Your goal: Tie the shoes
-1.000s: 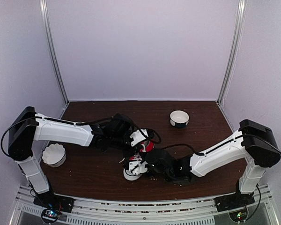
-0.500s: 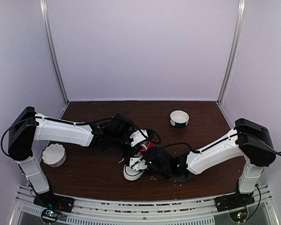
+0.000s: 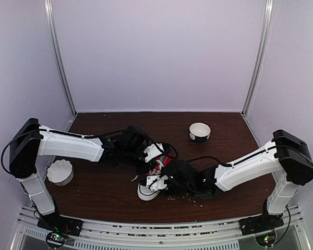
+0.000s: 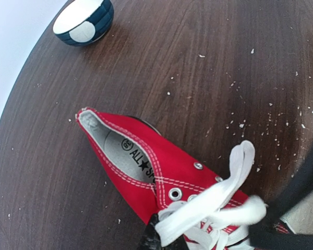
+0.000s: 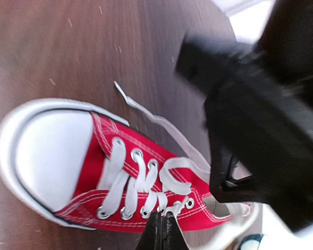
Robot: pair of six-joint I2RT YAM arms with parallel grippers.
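The red shoe [image 3: 164,163] lies mid-table, its white toe cap [image 5: 47,151] toward the near edge and its heel opening [image 4: 112,143] toward the back. My left gripper [image 3: 156,154] hovers over the shoe's heel half. In the left wrist view the left gripper [image 4: 159,237] is shut on a white lace loop [image 4: 219,200]. My right gripper [image 3: 163,180] comes in from the right at the eyelets. The right gripper [image 5: 161,234] has its fingers pressed together on a lace strand [image 5: 169,211] by the upper eyelets. A loose lace end [image 5: 146,114] trails on the wood.
A dark-banded white bowl [image 3: 200,131] stands at the back right, seen also in the left wrist view as a blue bowl [image 4: 83,21]. A fluted white bowl [image 3: 59,172] sits at the left near my left arm's base. Crumbs dot the brown table [image 3: 104,192].
My right gripper has closed from partly open to shut at the shoe's eyelets, and its forearm shifted slightly right. The left arm keeps its hold and place.
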